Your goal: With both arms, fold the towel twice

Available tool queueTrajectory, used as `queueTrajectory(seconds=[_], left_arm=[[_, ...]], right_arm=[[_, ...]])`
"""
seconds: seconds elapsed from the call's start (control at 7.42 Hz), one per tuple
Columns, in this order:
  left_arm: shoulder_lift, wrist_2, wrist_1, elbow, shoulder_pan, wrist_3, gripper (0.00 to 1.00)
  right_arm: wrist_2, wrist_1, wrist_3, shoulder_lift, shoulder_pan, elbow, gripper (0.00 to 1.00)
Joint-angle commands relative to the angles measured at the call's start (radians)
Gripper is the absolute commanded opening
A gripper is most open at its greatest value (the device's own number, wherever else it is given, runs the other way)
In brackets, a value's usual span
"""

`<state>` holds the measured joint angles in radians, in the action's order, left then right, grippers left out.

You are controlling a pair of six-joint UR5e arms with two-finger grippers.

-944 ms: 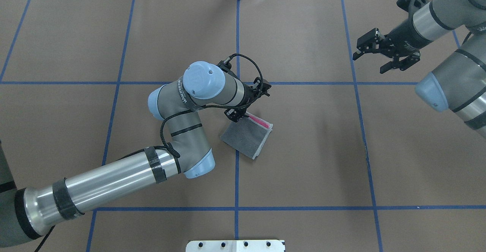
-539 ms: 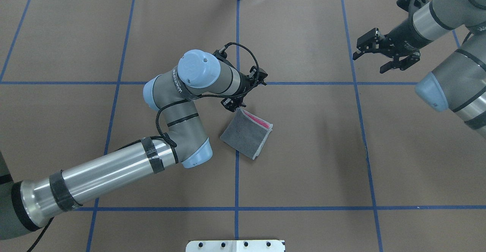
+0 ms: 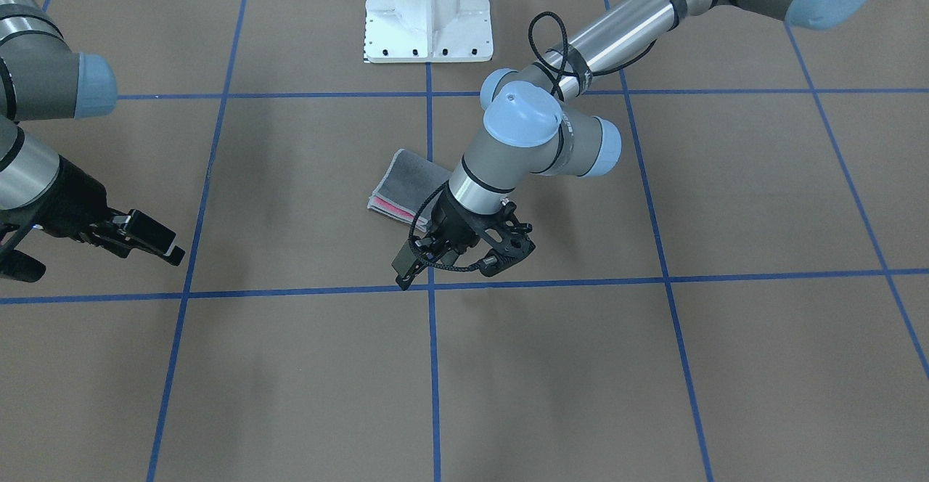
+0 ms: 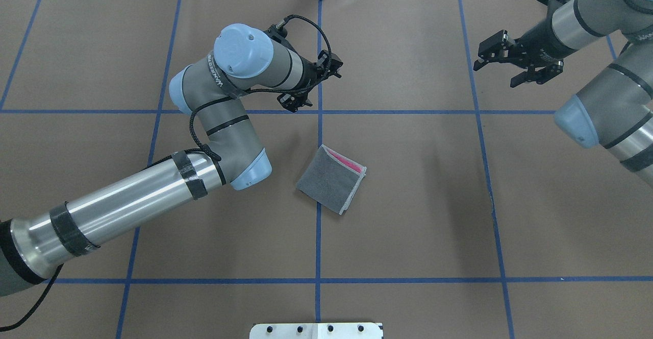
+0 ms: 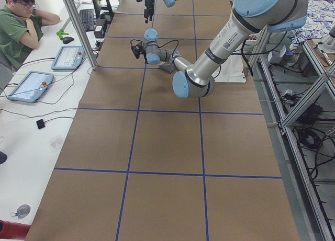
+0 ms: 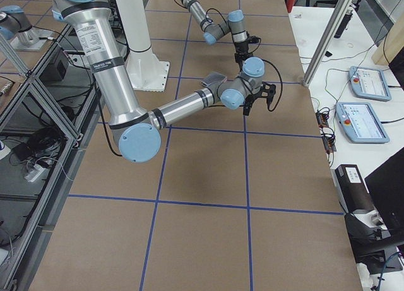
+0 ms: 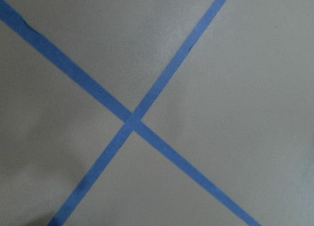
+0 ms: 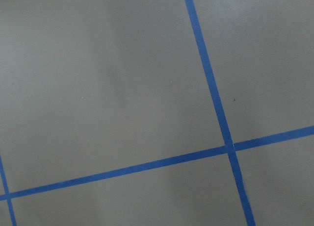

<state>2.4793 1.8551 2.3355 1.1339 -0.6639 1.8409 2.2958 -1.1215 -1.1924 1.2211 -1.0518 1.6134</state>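
The towel (image 4: 331,178) lies folded on the table near its middle, dark grey face up, with a strip of pink showing at its far right edge. It also shows in the front-facing view (image 3: 408,190), partly behind the left arm. My left gripper (image 4: 317,87) is open and empty, raised and apart from the towel on its far side, over a tape crossing; the front-facing view shows it too (image 3: 453,268). My right gripper (image 4: 496,73) is open and empty at the far right, well away from the towel. Neither wrist view shows the towel or any fingers.
The table (image 4: 408,216) is covered in brown paper with a blue tape grid (image 4: 318,237). The white pedestal base (image 3: 428,10) stands at the robot's side. In the exterior left view an operator (image 5: 18,26) sits beside tablets (image 5: 67,57) at the far edge.
My left gripper has left the towel's far corner and moved away toward the far left. The towel stays folded and still. The right gripper has drifted slightly farther back.
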Motion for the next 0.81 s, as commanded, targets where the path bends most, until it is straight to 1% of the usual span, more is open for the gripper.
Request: queueTrajectory(seconds=[0.0,0.13,0.27,0.4,0.54,0.67], left_arm=[[-0.019,0.086,-0.097,0.019,-0.092,-0.326,0.99],[-0.078,0.136,-0.179,0.106,-0.155,-0.512,0.99],[-0.153,0.147,-0.282,0.207,-0.207,-0.655,0.99],[-0.175,0.201,-0.402,0.255,-0.277,-0.887,0.99],[-0.177,0.211,-0.529,0.274,-0.345,-1.069,0.99],[-0.177,0.213,-0.606,0.274,-0.405,-1.256,0.99]], right_arm=[[-0.062,0.084,0.067,0.000,0.001,-0.035,1.00],[-0.120,0.098,0.150,0.003,-0.002,-0.047,1.00],[-0.121,0.091,0.190,0.017,-0.016,-0.052,1.00],[-0.124,0.083,0.264,0.020,-0.028,-0.061,1.00],[-0.121,0.056,0.327,0.024,-0.045,-0.066,1.00],[-0.128,-0.004,0.376,0.021,-0.063,-0.066,1.00]])
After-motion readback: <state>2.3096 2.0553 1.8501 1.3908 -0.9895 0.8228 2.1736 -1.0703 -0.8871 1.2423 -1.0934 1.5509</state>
